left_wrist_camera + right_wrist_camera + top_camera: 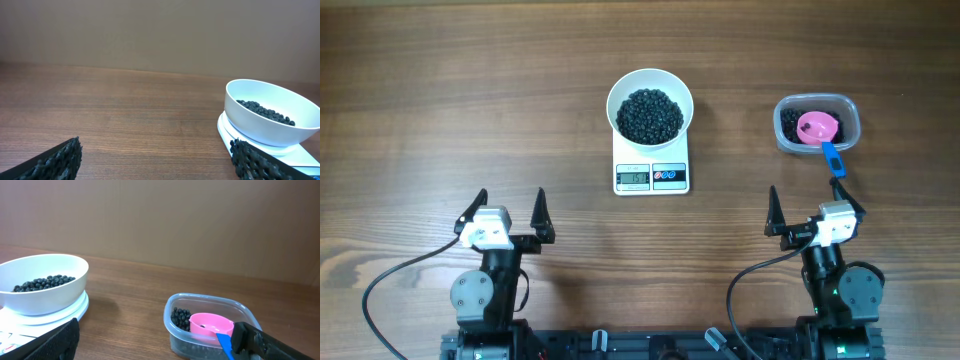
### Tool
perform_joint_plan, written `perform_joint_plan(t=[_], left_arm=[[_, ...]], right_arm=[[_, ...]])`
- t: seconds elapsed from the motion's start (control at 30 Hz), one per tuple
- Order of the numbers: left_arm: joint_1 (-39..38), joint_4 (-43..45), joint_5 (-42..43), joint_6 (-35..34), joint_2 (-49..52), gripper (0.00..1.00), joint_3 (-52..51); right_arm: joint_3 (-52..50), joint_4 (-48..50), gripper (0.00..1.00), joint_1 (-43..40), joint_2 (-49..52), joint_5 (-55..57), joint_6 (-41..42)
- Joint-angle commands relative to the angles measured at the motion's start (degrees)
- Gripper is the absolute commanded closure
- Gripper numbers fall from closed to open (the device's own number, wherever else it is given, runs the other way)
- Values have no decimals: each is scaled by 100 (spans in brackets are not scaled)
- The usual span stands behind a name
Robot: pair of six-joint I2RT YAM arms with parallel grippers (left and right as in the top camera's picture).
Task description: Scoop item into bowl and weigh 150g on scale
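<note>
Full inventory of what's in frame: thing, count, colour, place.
table: 1, brown wood, under everything
scale: 1, white, centre of table, display facing the robot
bowl: 1, white, sitting on the scale
tub: 1, clear plastic, on the table to the right of the scale
beans: many, black, heap in the bowl; a few more in the tub
scoop: 1, pink with blue handle, in the tub, handle over the near rim
cables: 2, black, near edge, one by each arm base
left gripper: 1, black fingers, open and empty, near left
right gripper: 1, black fingers, open and empty, near right, just short of the tub
</note>
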Motion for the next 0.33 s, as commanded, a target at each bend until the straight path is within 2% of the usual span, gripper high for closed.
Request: perform_joint_plan(t=[0.0,0.3], left_arm=[[-33,-31,-55,90,-61,0,-26],[-33,-31,-55,90,-61,0,-26]], right_arm=[[-7,7,0,33,-68,76,-48],[-7,9,0,33,-68,76,-48]])
